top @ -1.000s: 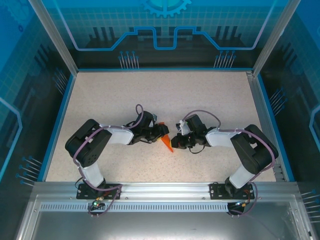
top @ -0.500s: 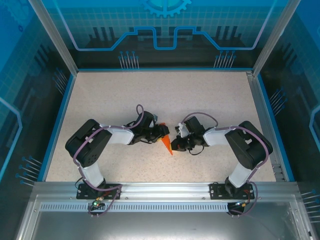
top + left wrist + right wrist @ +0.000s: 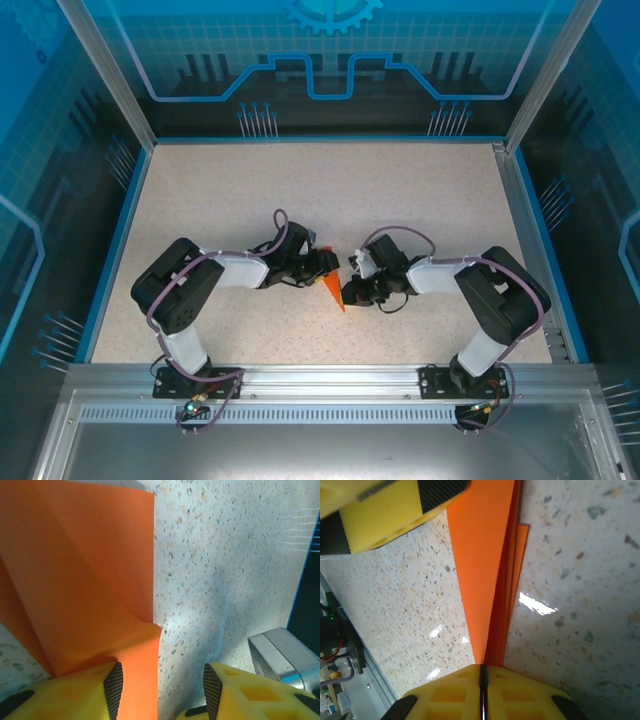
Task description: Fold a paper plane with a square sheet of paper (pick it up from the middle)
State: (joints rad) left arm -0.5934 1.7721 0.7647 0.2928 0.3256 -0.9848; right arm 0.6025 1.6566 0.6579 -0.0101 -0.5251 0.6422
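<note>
A: From above, what is the count?
B: Two arms, two grippers, one orange plane (image 3: pixel 333 291). It lies on the table (image 3: pixel 300 180), near the middle, with its point toward the near edge. It sits between the left gripper (image 3: pixel 326 263) and the right gripper (image 3: pixel 349 294).
A: Anything drawn or printed?
B: A gear outline (image 3: pixel 332 12) and circuit-like lines on the blue back wall.
A: Room to move?
B: The far half of the table is bare speckled surface up to its blue rim (image 3: pixel 120 240), but the arms' elbows reach over both side strips. A metal rail (image 3: pixel 330 378) runs along the near edge. The plane is well apart from every edge.
A: Left wrist view?
B: The left gripper (image 3: pixel 162 685) has its jaws spread. I count two black pads (image 3: pixel 113 682). A flap of the plane (image 3: pixel 85 580) lies between them against one pad, with bare table before the other, so it is not pinched. One crease slants across the orange. Past its straight edge the table is open as far as a blue strip (image 3: pixel 306 580) and a grey metal block (image 3: pixel 280 652).
A: Right wrist view?
B: The right gripper (image 3: pixel 482 680) is pressed together on the narrow end of the plane (image 3: pixel 482 555), pinching it. Several layered edges show on one side. One other yellow finger (image 3: pixel 385 510) with a black pad is at the plane's wide part. Whether it touches the paper I cannot tell. Open table lies on both sides.
</note>
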